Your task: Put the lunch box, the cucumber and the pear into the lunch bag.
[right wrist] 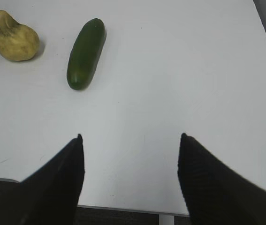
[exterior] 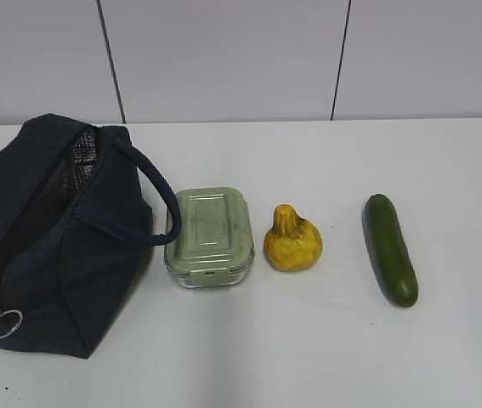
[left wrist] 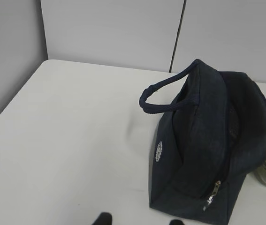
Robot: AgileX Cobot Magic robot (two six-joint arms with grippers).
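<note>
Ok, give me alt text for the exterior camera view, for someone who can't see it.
On a white table sit, left to right, a dark navy fabric lunch bag with its top zipper open, a clear lunch box with a sage-green lid, a lumpy yellow pear and a long dark green cucumber.

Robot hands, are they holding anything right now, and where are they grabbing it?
Nothing is held. The right gripper stands open over bare table; the left gripper has nothing between its tips.

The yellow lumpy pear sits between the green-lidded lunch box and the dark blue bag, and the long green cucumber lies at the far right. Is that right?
Not quite. The yellow lumpy pear sits between the green-lidded clear lunch box and the long dark green cucumber, not the soft navy fabric bag. The exterior view shows it. The cucumber does lie at the far right.
</note>
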